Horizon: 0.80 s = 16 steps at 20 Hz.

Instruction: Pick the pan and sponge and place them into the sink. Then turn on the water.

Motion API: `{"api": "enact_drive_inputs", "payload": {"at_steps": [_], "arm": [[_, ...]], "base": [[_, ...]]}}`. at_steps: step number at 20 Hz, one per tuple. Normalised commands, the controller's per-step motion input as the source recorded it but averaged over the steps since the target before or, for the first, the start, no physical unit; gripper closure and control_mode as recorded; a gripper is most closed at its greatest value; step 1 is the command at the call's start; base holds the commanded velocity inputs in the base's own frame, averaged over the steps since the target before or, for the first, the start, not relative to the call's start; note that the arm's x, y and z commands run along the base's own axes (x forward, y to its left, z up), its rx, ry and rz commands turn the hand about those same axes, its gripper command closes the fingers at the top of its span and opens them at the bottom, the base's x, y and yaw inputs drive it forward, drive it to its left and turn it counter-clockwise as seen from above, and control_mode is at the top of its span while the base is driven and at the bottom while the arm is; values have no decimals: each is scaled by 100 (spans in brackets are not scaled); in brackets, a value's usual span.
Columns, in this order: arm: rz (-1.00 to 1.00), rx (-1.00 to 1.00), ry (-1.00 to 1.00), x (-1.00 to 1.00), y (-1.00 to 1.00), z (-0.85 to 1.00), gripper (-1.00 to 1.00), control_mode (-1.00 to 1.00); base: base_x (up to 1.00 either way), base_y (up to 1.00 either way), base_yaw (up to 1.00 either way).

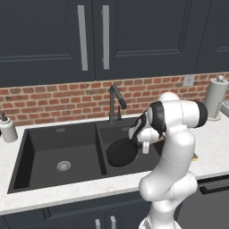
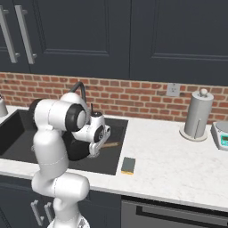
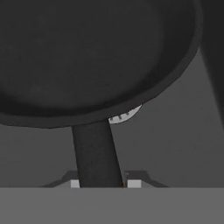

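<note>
The pan (image 1: 121, 152) hangs over the right basin of the sink (image 1: 27, 152), its handle (image 3: 95, 157) clamped in the tool (image 3: 103, 183). A drain (image 3: 126, 114) peeks out under its rim. The sponge (image 2: 128, 165) lies on the table (image 2: 178, 164) just right of the sink, near the front edge.

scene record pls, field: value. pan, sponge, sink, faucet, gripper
pan: round black frying pan over the right basin, handle between the gripper's fingertips
gripper: two-finger gripper shut on the pan's handle
sponge: small yellow block with dark grey face on the white counter, right of the sink
sink: matte black double-basin sink; round metal drain in the left basin
faucet: dark gooseneck faucet, no water running
done: nothing released into the sink yet
</note>
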Motion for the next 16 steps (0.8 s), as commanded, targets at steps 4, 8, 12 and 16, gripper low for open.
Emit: {"api": "enact_drive_inputs", "payload": {"at_steps": [4, 8, 12, 16], "arm": [[0, 0, 0, 0, 31, -34, -100, -100], [0, 0, 0, 0, 8, -6, -100, -100], [0, 0, 0, 0, 0, 0, -100, -100], [0, 0, -4, -2, 0, 2, -100, -100]], "base": [[0, 0, 0], [0, 0, 0], [0, 0, 0], [0, 0, 0]]}}
